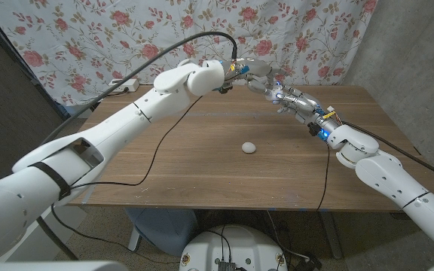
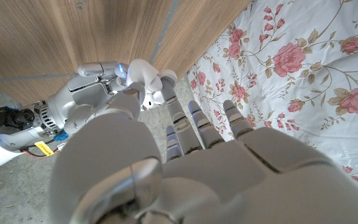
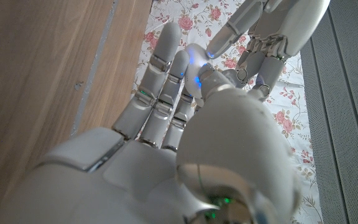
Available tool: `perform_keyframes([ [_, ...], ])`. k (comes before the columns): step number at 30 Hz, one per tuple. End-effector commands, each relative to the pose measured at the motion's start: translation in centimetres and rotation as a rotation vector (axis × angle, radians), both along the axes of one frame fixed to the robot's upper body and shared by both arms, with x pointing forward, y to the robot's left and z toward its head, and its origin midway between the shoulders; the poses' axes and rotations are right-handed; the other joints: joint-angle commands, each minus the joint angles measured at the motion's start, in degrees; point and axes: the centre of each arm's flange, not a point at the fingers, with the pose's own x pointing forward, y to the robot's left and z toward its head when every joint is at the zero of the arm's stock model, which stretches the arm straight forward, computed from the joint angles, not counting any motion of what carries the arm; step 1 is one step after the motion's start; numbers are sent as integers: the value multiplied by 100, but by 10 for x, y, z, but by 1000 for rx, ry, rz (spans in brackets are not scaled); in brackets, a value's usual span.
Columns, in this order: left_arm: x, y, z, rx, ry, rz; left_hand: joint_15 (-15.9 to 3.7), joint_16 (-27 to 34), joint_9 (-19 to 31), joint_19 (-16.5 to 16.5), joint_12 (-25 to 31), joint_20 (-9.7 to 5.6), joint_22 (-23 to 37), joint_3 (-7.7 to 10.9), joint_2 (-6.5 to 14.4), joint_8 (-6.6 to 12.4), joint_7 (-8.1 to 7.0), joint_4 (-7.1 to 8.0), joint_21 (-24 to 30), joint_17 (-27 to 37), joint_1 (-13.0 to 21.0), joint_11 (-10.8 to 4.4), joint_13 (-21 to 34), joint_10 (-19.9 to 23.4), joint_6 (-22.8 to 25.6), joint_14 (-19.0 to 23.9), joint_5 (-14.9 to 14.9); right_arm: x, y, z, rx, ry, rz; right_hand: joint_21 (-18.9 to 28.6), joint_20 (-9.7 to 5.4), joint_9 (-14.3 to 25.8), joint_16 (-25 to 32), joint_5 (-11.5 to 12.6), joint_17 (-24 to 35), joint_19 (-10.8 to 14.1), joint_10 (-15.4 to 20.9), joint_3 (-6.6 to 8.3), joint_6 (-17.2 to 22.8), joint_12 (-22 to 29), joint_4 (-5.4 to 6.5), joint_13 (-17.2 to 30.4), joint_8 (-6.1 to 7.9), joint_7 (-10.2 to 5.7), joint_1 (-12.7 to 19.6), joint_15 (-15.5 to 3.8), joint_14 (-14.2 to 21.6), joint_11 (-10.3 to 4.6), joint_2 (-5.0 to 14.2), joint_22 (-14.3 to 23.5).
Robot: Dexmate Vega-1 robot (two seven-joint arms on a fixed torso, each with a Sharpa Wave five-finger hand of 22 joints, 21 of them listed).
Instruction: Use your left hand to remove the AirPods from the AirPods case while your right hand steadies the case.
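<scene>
Now, case: white case held up above the tabletop's far edge, gripped by right robot hand.
Left robot hand: fingertips at the case; whether it grips anything, cannot tell.
Advice: pinch one earbud, lift straight, keep the case steady.
Loose: small white piece mid-tabletop.

My hands meet above the table's far edge at twelve o'clock, left hand at nine o'clock of right hand; a small object lies mid-table at six o'clock of them.

White case, rose-patterned cloth, brown table
</scene>
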Motion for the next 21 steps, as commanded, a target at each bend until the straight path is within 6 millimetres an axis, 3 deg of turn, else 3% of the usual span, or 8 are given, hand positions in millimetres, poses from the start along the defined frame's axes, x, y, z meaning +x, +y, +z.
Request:
perform_keyframes([
  [1, -1, 0, -1, 5, 2, 3, -35, 59, 3, 45, 60, -2, 12, 23, -30, 30, -39, -94, 10, -13, 166, -94, 49, 166, 60, 86, 2, -2, -1, -1, 2, 0, -4, 29, -471, 18, 2, 35, 10, -467, 122, 21, 47, 1184, -37, 636, 6, 10, 25, -634, 178, -69, 51, -4],
  [21, 0, -1, -2, -18, -9, -15, -200, 207, 6, 113, 327, -42, 6, -56, 2, 50, -24, -73, 20, 70, 381, -89, 225, 409, 225, 348, -1, -1, -2, -2, 5, 3, -5, 78, -470, 20, -16, 40, 26, -488, 117, 24, 43, 1184, -46, 636, 3, 9, 37, -638, 186, -76, 49, -4],
])
